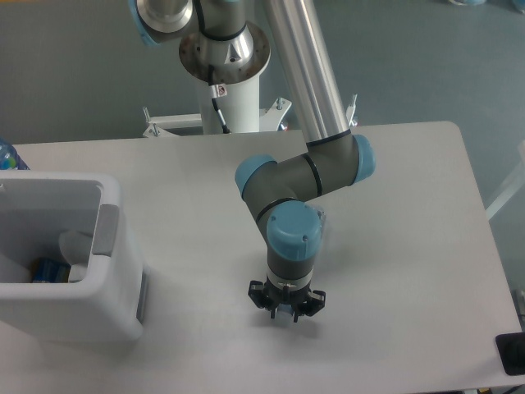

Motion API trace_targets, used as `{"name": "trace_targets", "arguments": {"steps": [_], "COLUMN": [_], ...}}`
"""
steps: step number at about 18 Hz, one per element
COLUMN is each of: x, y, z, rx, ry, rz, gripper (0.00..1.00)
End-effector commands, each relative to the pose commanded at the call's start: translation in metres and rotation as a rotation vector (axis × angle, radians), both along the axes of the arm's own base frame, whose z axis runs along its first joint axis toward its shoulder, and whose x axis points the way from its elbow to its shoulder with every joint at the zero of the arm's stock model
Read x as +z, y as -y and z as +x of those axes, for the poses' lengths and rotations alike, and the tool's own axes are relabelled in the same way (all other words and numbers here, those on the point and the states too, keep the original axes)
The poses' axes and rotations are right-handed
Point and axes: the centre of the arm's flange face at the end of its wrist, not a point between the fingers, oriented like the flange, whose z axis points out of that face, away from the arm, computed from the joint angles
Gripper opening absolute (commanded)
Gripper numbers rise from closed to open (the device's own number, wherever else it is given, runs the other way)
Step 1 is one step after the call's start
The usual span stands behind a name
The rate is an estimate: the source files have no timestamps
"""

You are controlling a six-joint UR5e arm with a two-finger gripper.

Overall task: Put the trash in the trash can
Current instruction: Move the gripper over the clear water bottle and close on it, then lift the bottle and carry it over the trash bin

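My gripper (285,312) points straight down at the table (394,246) near its front middle. Its fingers are drawn in around a small pale see-through scrap, which looks like the wrinkly clear bag (284,313); most of it is hidden by the fingers. The white trash can (111,271) stands at the left edge of the table, well away from the gripper. Inside it lies the clear bottle (51,268) with its bluish label and white cap.
The arm's base column (234,90) rises behind the table's far edge. A black object (513,353) sits at the front right corner. A blue-capped item (6,154) peeks in at the far left.
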Motion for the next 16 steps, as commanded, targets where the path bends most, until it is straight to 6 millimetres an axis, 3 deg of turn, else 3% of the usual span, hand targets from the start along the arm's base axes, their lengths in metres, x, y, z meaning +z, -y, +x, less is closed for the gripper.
{"name": "trace_targets", "arguments": {"steps": [4,7,9,11,13,16], "x": [0.006,0.04,0.086,0.155,0.237,0.327], "y": [-0.001,-0.002,0.01,0.021,0.03,0.036], "z": [-0.001,-0.003,-0.018,-0.035,-0.059,-0.077], "rx": [-0.001,0.001,0.041,0.155,0.325,0.487], "ry": [-0.007,-0.035,-0.071,-0.067,0.018,0.06], "rz": [0.006,0.046,0.111,0.268,0.507,0.698], "gripper": [0.21,0.2,0.2,0.2,0.2,0.2]}}
